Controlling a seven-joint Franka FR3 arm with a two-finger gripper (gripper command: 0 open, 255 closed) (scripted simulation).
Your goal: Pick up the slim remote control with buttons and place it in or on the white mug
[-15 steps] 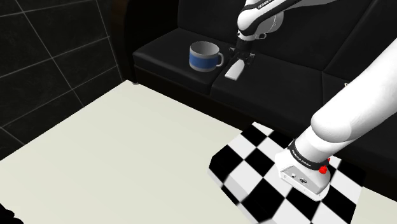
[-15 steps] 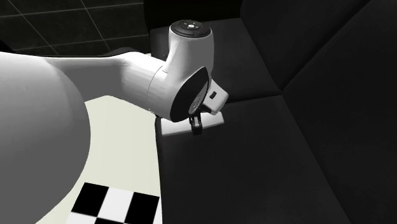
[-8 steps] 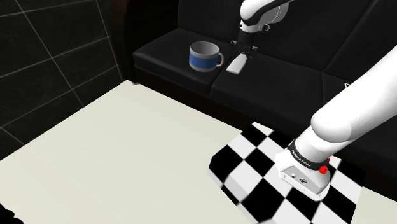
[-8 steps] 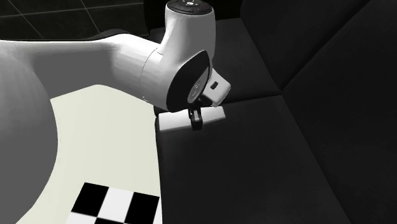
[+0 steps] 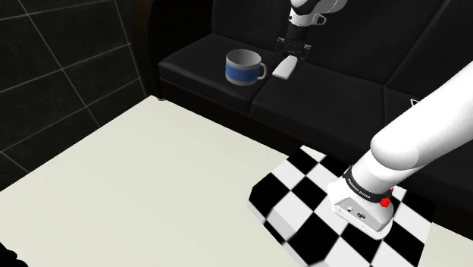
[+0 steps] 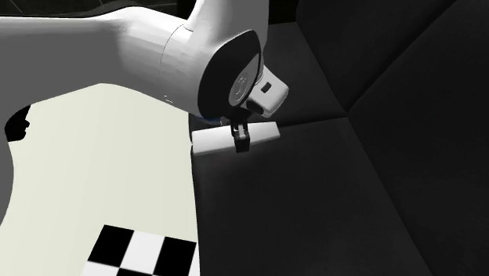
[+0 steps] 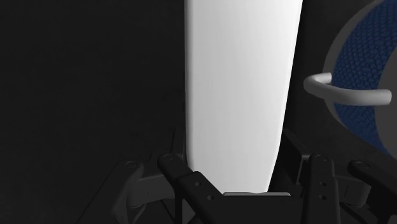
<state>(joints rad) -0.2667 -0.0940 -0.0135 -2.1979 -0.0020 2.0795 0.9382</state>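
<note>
On the black sofa point(image 5: 333, 91) seat, at the shoulder view's left, a grey mug point(image 5: 244, 68) with a blue band is seen upright, handle turned toward the remote control point(image 5: 284, 70) just beside it. The remote control (drawn plain white) is clamped across its narrow width by the claw point(image 5: 296, 53), a black finger point(image 7: 191, 184) pressed on each long edge. Its long axis is tilted in the shoulder view, the upper end at the claw and the lower end pointing down toward the seat front; whether it touches the seat cannot be told. The claw is pointed downward from a wrist entering at the top edge. Further right, the white arm point(image 5: 424, 114) is raised steeply from the chequered stand point(image 5: 296, 190).
</note>
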